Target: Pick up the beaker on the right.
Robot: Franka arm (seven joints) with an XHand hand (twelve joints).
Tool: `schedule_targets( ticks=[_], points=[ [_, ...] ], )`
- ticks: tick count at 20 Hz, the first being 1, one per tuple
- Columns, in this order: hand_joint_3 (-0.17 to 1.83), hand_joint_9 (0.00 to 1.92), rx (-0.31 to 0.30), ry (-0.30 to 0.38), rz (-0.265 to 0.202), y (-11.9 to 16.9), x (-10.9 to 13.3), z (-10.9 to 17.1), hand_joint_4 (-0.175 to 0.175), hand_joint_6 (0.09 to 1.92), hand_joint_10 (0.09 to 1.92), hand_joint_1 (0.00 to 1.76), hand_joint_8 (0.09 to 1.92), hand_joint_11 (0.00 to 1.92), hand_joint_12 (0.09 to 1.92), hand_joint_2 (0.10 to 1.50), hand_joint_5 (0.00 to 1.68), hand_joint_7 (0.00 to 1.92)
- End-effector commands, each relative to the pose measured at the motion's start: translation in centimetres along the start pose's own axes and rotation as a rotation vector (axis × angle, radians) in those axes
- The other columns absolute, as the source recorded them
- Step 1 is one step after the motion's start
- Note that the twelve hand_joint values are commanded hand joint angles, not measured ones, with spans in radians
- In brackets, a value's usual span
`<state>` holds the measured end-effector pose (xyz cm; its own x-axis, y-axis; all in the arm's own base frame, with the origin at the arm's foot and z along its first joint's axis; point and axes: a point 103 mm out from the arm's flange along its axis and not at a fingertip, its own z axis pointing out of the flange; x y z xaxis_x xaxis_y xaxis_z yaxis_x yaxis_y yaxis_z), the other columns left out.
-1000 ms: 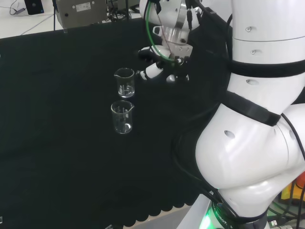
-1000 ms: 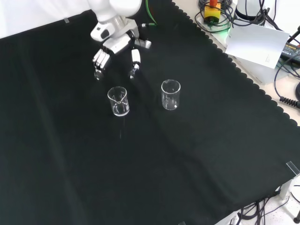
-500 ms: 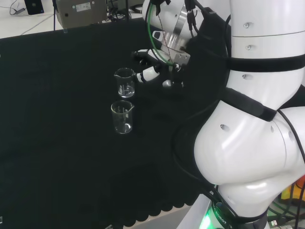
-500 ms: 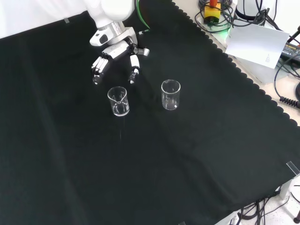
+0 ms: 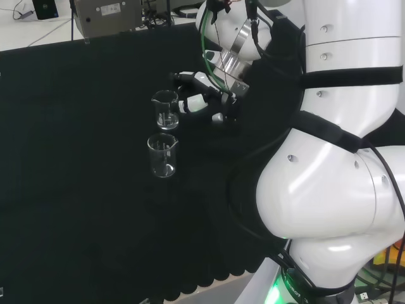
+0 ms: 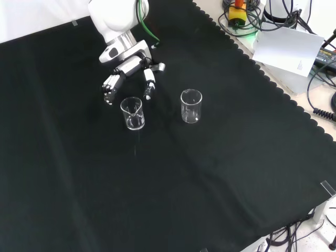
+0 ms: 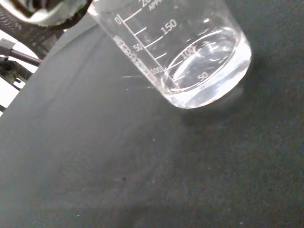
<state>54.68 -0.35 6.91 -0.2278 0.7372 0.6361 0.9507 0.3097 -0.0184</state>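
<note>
— Where is the hand (image 6: pixel 126 72)?
— In the front view it comes in from the top, palm angled downward, low over the table (image 6: pixel 173 178).
— And its fingers (image 6: pixel 110 85)?
— Spread and loosely extended, thumb (image 6: pixel 149 84) set apart from them, closing on nothing.

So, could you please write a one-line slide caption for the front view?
The hand reaches with open fingers toward one of two clear beakers on black cloth.

On my feed I've got the black cloth (image 6: pixel 210 184), a white paper sheet (image 6: pixel 287 50) by some cables (image 6: pixel 323 86), and a grey box (image 5: pixel 107 16) behind the bench.
</note>
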Motion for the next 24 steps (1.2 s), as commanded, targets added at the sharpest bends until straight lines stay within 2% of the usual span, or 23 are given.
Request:
schedule_targets(
  ticks=[1,7,15,24],
  points=[
    [0.57,0.39,-0.013,0.073,-0.023,1.0,0.1,1.4,-0.016,0.09,0.60,0.79,0.66,0.15,1.35,0.52,0.27,0.22],
    [0.57,0.42,-0.048,0.089,-0.027,1.4,-0.1,2.1,-0.016,0.09,0.61,0.81,0.67,0.14,1.36,0.52,0.31,0.25],
    [0.58,0.51,-0.048,0.104,-0.032,1.9,-0.1,3.0,-0.018,0.09,0.61,0.85,0.69,0.17,1.35,0.51,0.42,0.34],
    [0.59,0.52,-0.123,0.123,-0.028,2.3,0.0,3.6,-0.024,0.09,0.59,0.89,0.69,0.17,1.35,0.51,0.47,0.36]
  ],
)
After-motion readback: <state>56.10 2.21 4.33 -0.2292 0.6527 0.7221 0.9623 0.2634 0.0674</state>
